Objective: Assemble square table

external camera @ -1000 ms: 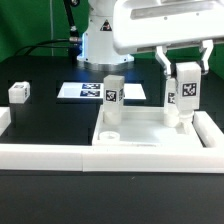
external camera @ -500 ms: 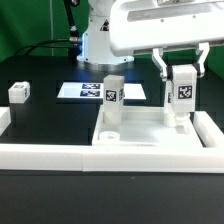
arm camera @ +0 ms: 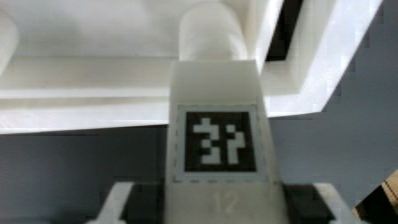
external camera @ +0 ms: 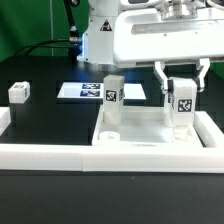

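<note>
Nearest the camera, a long low white wall (external camera: 60, 152) runs across the front of the black table (external camera: 50, 120) and turns back at the exterior view's right end. Just behind it the tabletop (external camera: 140, 136) lies flat. It is a white square slab, with a round hole showing at its near left corner.

On the slab's left side the standing leg (external camera: 112, 100) is upright. It is short, white and square-sided, with a black-and-white tag facing the camera.

Over the slab's right side the claw (external camera: 182, 86) is clenched on the upper part of the held leg (external camera: 183, 104), one finger on either side. This leg is also upright with its tag forward. In the wrist view its lower end points at a corner of the slab, but I cannot tell whether it touches.

Well apart at the exterior view's left, the loose leg (external camera: 18, 92) sits on the black surface. Farther back the marker board (external camera: 78, 91) lies flat, beyond it the arm's base (external camera: 100, 40), and a green backdrop (external camera: 25, 30) fills the far left.
</note>
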`<action>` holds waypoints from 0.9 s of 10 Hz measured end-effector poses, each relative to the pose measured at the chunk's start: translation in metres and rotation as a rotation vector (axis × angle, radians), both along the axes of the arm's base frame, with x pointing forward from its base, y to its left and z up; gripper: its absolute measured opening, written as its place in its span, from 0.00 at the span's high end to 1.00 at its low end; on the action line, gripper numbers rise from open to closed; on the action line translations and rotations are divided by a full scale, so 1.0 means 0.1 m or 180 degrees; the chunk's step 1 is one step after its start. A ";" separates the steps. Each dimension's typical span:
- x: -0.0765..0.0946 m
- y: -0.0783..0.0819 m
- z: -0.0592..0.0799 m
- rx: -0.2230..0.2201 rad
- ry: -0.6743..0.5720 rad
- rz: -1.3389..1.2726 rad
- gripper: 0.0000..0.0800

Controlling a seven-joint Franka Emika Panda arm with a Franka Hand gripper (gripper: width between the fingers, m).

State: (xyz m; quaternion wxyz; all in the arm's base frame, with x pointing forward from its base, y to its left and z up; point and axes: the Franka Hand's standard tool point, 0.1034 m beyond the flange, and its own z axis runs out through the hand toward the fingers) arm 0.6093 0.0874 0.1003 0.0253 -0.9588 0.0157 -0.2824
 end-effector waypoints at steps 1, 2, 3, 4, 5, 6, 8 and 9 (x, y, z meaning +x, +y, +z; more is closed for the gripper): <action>0.00 0.00 0.00 0.0006 -0.0001 -0.0006 0.64; 0.00 0.02 0.00 0.0019 0.0001 -0.0016 0.64; 0.00 0.03 0.00 0.0024 0.0000 -0.0020 0.64; 0.03 0.04 0.00 0.0029 -0.0014 -0.0024 0.64; 0.06 0.05 -0.01 0.0023 -0.0046 -0.0032 0.64; 0.05 0.03 -0.06 0.0009 -0.0039 -0.0043 0.64; 0.04 0.02 -0.13 0.0000 -0.0007 -0.0042 0.64; 0.02 0.03 -0.18 0.0005 0.0016 -0.0043 0.64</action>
